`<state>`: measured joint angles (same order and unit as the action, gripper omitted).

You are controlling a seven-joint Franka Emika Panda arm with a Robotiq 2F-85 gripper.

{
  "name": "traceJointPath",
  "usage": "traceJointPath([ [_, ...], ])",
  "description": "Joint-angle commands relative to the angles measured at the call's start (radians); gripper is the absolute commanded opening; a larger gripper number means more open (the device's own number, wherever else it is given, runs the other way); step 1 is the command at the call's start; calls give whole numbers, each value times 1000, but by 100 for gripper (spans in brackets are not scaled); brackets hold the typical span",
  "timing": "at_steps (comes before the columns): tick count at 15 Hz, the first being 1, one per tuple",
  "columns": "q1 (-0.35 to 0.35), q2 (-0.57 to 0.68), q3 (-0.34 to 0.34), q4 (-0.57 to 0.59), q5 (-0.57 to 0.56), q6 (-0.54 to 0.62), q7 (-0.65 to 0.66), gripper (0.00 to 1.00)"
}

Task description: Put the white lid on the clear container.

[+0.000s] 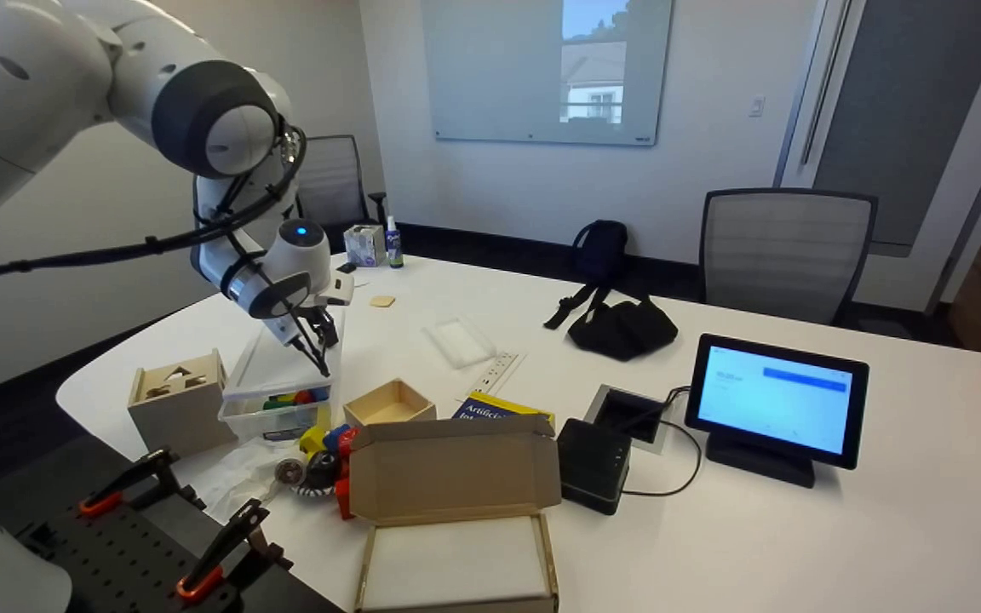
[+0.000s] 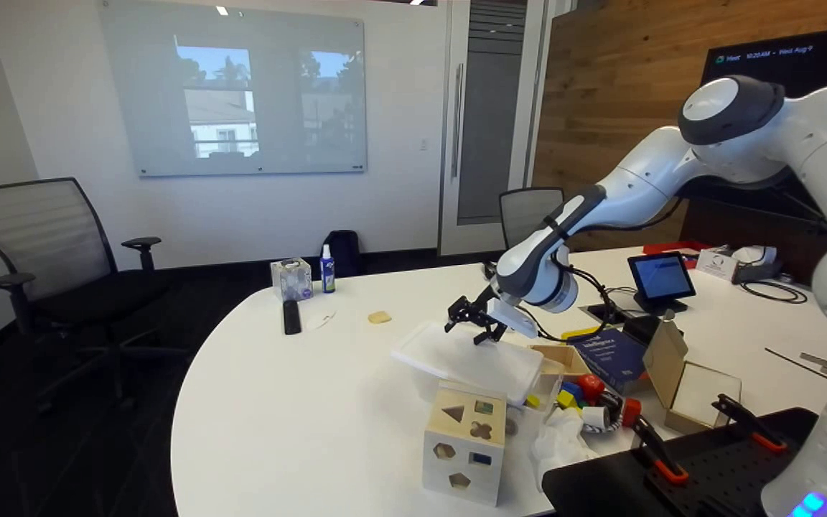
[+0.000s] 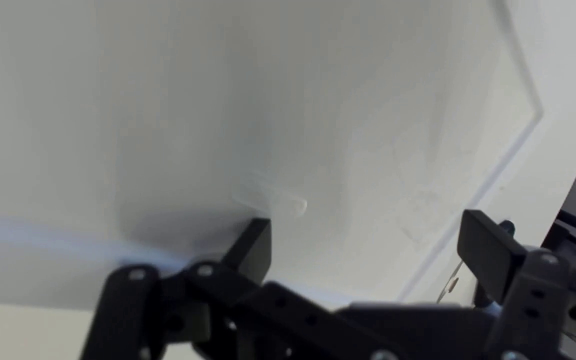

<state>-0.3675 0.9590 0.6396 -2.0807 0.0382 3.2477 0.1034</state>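
The white lid (image 1: 286,362) lies flat across the top of the clear container (image 1: 248,424) and covers most of it. Colourful objects show through the container's near wall. In an exterior view, the lid (image 2: 467,362) looks slightly skewed, with clear plastic showing past its near end; I cannot tell whether it is seated. My gripper (image 1: 326,353) is just above the lid in both exterior views (image 2: 465,334). In the wrist view, the gripper (image 3: 365,220) is open with nothing between its fingers, and the lid (image 3: 318,125) fills most of the picture. Contact with the lid is unclear.
A wooden shape box (image 1: 175,400) stands beside the container. A shallow wooden box (image 1: 388,404), colourful toys (image 1: 329,447) and an open cardboard box (image 1: 456,562) are on the near side. A smaller white flat item (image 1: 459,342) lies farther off.
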Motion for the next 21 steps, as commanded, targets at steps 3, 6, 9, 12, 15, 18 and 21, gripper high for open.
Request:
traceJointPath([
  [3,172,-120,-171,0,90,-113,59,100],
  [6,248,-175,-237,-9,127,-194,70,100],
  [9,311,-207,-293,-3,152,-288,69,100],
  [12,385,-239,-369,-2,157,-377,79,100],
  [15,493,-275,-487,-7,122,-472,124,100],
  [18,547,-287,-546,-15,103,-557,144,100],
  [21,564,-295,-563,-23,102,-625,139,100],
])
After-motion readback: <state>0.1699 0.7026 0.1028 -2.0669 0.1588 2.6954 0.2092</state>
